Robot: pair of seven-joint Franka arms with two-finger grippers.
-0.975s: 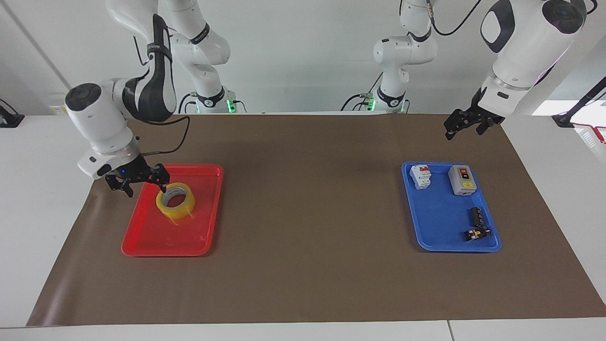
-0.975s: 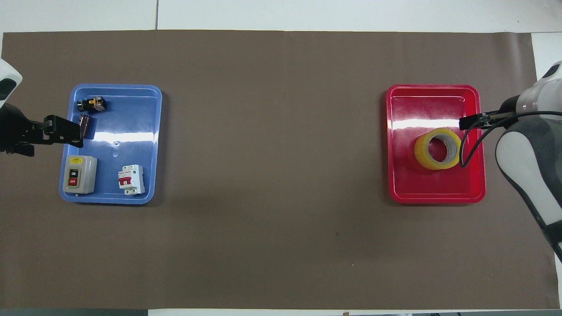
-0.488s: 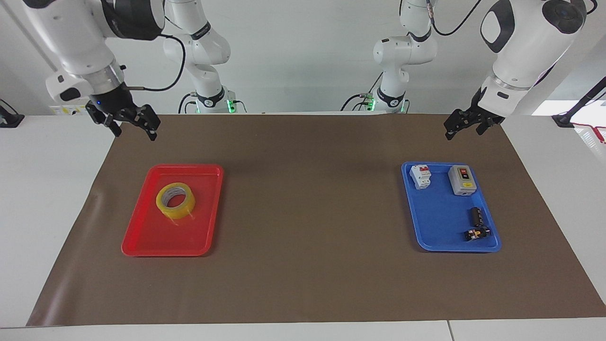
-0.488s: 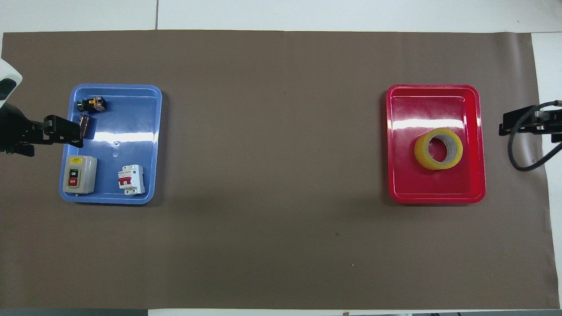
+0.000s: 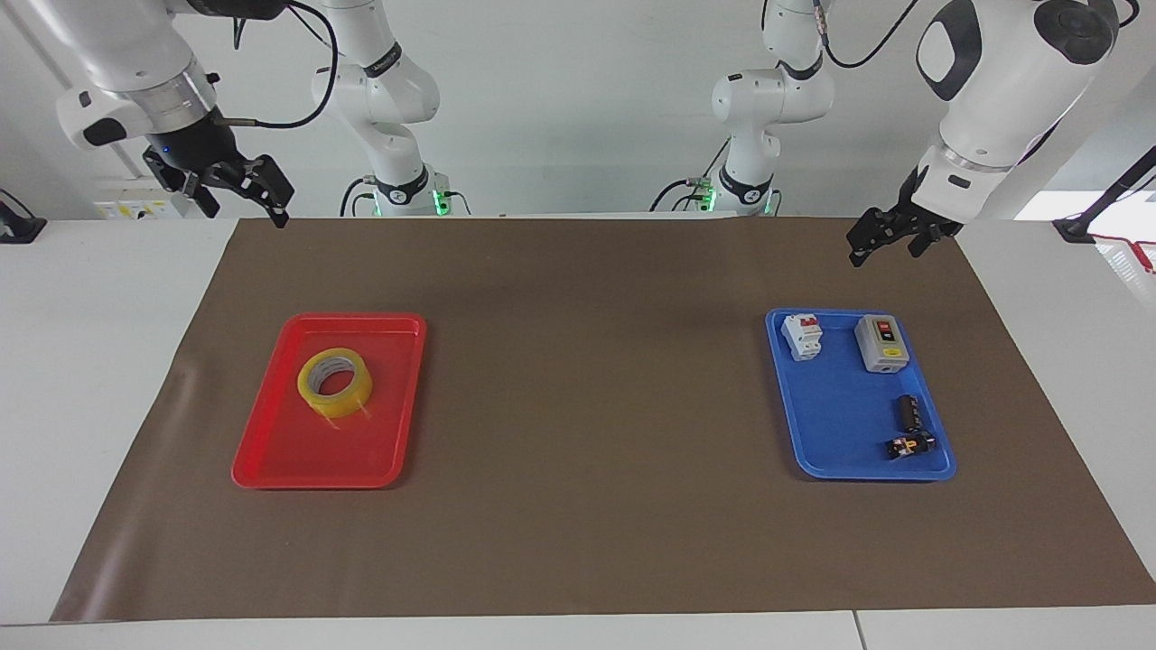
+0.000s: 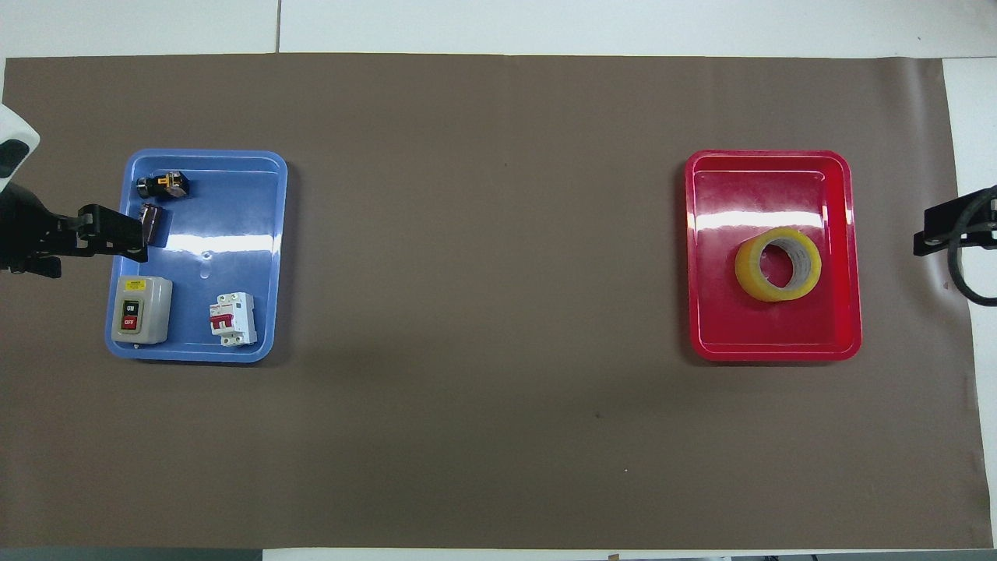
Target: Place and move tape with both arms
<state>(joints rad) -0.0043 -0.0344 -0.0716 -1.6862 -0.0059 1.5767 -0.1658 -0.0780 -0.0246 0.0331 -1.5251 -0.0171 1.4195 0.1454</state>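
Tape [image 5: 335, 382] in red tray [image 5: 271, 460] (flat)

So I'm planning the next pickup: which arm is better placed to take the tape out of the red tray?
Right. The tape lies in the red tray at the right arm's end. The right gripper is raised, open, at that end; the left gripper waits by the blue tray.

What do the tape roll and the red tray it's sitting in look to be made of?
The tape: translucent yellow plastic film, glossy, wound on a pale core that looks like cardboard; the tray's red shows faintly through its wall. The red tray: probably moulded plastic, smooth and shiny, judging by the bright streak of glare on its floor and its rounded raised rim.
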